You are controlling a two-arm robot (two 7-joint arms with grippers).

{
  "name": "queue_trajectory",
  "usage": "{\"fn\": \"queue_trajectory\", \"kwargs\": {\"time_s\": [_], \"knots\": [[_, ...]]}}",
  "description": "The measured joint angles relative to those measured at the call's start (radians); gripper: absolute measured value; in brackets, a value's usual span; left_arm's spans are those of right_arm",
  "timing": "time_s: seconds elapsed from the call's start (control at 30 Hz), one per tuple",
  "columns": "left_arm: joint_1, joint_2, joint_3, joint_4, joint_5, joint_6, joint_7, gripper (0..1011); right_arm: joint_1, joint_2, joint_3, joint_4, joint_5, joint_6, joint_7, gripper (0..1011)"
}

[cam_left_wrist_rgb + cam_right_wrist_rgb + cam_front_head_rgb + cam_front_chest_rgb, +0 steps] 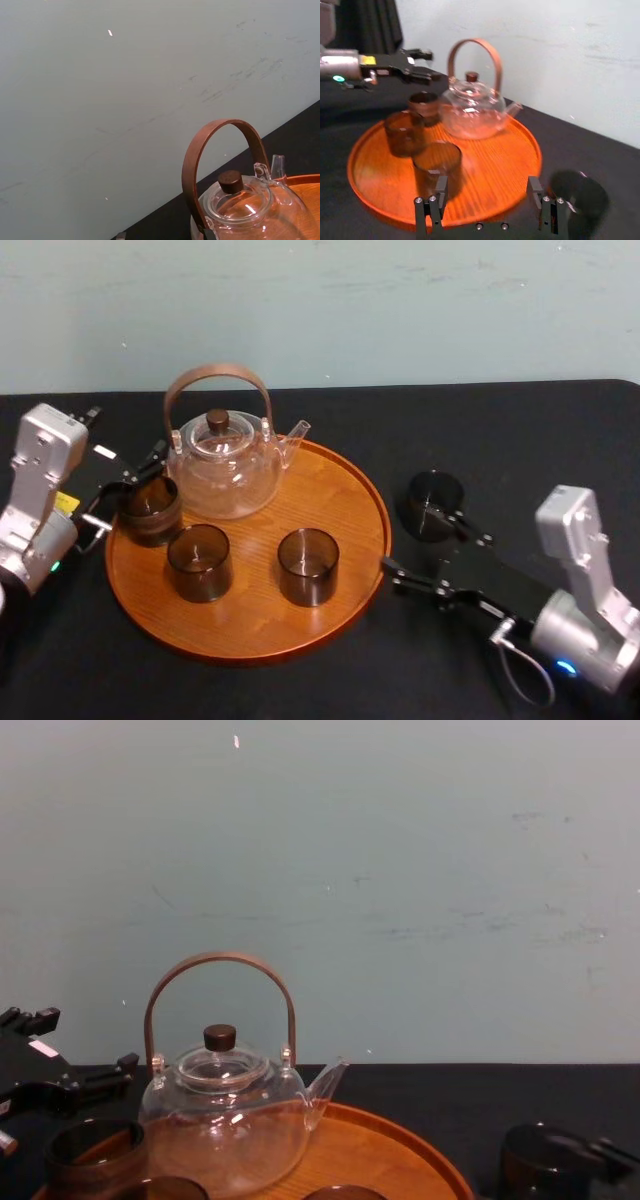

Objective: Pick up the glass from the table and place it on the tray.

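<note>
Shifting the right tool [420, 545] toward the bench's [530, 440] back edge looks like the first need. Its jaws stand apart, but the glass [430, 502] sits just outside the farther one. Then grip low and lift clear of the tray [335, 485] rim. The glass is short, dark and smoky, upright just right of the tray. The left tool [424, 64], also apart, waits by the tray's left edge.

The large round orange-brown wooden tray [340, 495] with a low raised rim lies flat on the black table [560, 440]. The dark smoky cylindrical glass [432, 502] stands upright off the tray, near its right rim
</note>
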Motion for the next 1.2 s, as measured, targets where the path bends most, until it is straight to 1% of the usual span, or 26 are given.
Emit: {"fn": "queue_trajectory", "kwargs": {"time_s": [0.03,0.1,0.13,0.2,0.23,0.4,0.43,0.5,0.57,0.73,0.83,0.87,0.97,1.07,1.2], "knots": [[0.000,0.000,0.000,0.000,0.000,0.000,0.000,1001,-0.019,0.007,0.015,-0.007,0.004,0.001,-0.009,1002],[0.000,0.000,0.000,0.000,0.000,0.000,0.000,1001,-0.036,0.014,0.030,-0.012,0.006,0.001,-0.017,1002],[0.000,0.000,0.000,0.000,0.000,0.000,0.000,1001,-0.051,0.021,0.045,-0.015,0.008,0.001,-0.024,1002],[0.000,0.000,0.000,0.000,0.000,0.000,0.000,1001,-0.064,0.025,0.060,-0.016,0.011,0.003,-0.032,1002],[0.000,0.000,0.000,0.000,0.000,0.000,0.000,1001,-0.073,0.027,0.074,-0.016,0.015,0.005,-0.038,1002],[0.000,0.000,0.000,0.000,0.000,0.000,0.000,1001,-0.085,0.023,0.116,-0.002,0.025,0.028,-0.062,1002],[0.000,0.000,0.000,0.000,0.000,0.000,0.000,1001,-0.085,0.023,0.116,-0.002,0.025,0.028,-0.062,1002],[0.000,0.000,0.000,0.000,0.000,0.000,0.000,1001,-0.074,0.013,0.132,0.017,0.028,0.046,-0.072,1002],[0.000,0.000,0.000,0.000,0.000,0.000,0.000,1001,-0.064,0.007,0.136,0.028,0.029,0.054,-0.075,1002],[0.000,0.000,0.000,0.000,0.000,0.000,0.000,1001,-0.023,-0.012,0.141,0.068,0.028,0.080,-0.082,1002],[0.000,0.000,0.000,0.000,0.000,0.000,0.000,1001,0.012,-0.026,0.136,0.101,0.025,0.096,-0.082,1002],[0.000,0.000,0.000,0.000,0.000,0.000,0.000,1001,0.034,-0.032,0.131,0.119,0.020,0.103,-0.082,1002],[0.000,0.000,0.000,0.000,0.000,0.000,0.000,1001,0.061,-0.042,0.121,0.145,0.009,0.112,-0.082,1002],[0.000,0.000,0.000,0.000,0.000,0.000,0.000,1001,0.108,-0.059,0.099,0.190,-0.014,0.121,-0.081,1002],[0.000,0.000,0.000,0.000,0.000,0.000,0.000,1001,0.146,-0.074,0.077,0.230,-0.035,0.124,-0.074,1002]]}}
